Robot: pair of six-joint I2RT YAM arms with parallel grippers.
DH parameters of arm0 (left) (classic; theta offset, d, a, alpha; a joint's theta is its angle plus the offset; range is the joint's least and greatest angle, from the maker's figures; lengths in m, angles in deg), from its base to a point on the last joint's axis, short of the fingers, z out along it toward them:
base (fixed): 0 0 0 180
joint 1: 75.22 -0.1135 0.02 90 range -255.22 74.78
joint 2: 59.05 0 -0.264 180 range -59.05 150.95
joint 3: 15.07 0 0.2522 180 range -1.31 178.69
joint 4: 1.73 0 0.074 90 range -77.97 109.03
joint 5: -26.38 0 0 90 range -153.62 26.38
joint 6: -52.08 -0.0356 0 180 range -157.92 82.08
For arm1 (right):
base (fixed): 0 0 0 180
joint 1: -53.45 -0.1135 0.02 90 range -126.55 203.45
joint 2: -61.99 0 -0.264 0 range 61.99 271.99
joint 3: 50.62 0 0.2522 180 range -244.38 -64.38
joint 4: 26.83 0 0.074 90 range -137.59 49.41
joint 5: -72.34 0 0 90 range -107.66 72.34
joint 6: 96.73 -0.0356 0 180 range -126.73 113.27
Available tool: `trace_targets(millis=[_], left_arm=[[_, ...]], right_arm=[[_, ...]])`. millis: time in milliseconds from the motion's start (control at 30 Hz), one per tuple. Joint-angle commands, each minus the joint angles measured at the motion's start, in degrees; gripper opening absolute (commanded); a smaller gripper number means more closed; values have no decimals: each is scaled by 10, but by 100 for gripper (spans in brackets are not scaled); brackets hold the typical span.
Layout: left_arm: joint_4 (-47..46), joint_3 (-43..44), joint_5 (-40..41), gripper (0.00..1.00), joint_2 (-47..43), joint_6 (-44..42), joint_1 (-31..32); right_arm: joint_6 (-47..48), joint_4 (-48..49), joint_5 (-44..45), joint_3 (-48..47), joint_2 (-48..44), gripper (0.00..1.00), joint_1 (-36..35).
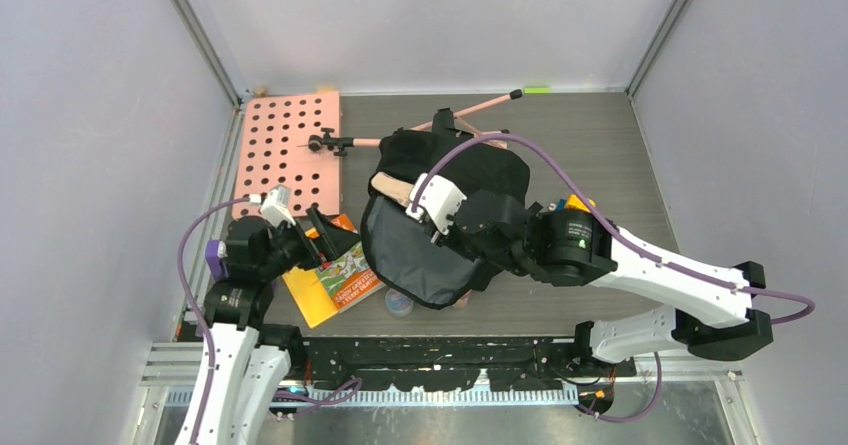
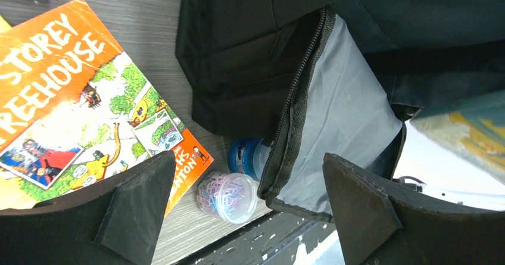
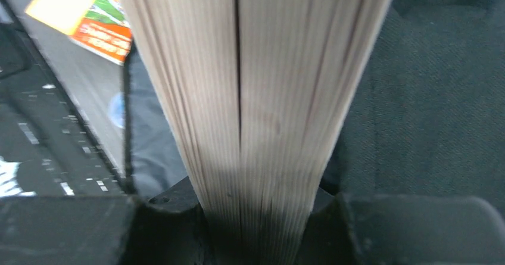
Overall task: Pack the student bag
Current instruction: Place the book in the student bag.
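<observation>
Right pincer point(image 3: 253, 223) pinching thick book point(image 3: 250, 86), left pincer point(image 2: 250, 175) spread, student bag point(image 1: 480, 180) lying near-to-far, open end facing left

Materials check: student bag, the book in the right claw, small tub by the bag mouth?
The student bag looks like matte black woven fabric; its grey lining is smooth, creased, likely nylon. The held book is paper: cream page edges in fine lines. The small tub seems clear plastic, coloured bands showing through.
</observation>
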Motion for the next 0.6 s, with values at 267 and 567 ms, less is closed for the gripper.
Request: trace_targets(millis=[267,567], left_arm=[[-161,-41,-87,96,97,25,21],[-260,-68,-67,79,132,75,80]], right_arm=[[52,-7,96,-49,19,0,36],[16,-74,-52,-66,45,1,125]])
